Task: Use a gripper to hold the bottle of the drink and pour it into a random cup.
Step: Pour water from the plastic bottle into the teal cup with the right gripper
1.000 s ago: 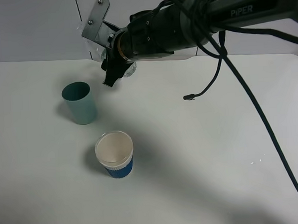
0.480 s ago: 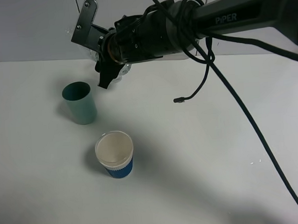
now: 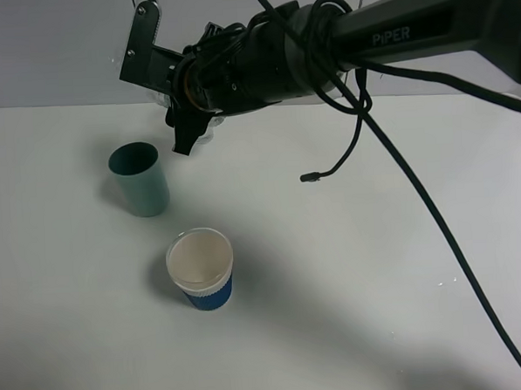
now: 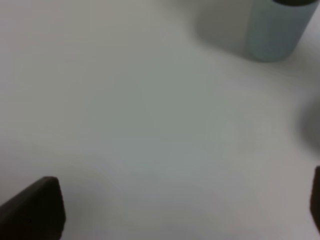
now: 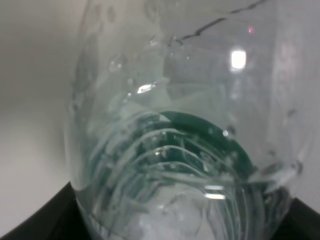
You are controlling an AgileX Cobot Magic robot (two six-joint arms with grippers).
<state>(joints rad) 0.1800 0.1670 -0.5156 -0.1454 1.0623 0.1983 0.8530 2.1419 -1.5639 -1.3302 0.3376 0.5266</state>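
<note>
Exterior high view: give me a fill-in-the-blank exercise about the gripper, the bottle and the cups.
1. The right gripper is ____ on the bottle.
2. The table carries ____ cups.
3. Of the teal cup and the blue-sleeved white cup, the one nearer the gripper is the ____ one.

Missing words: shut; two; teal.

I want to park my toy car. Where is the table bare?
The white table is bare right of the white paper cup with a blue base, though a black cable hangs across. It is crowded back left, round the teal cup beside the black robot arm.
</note>
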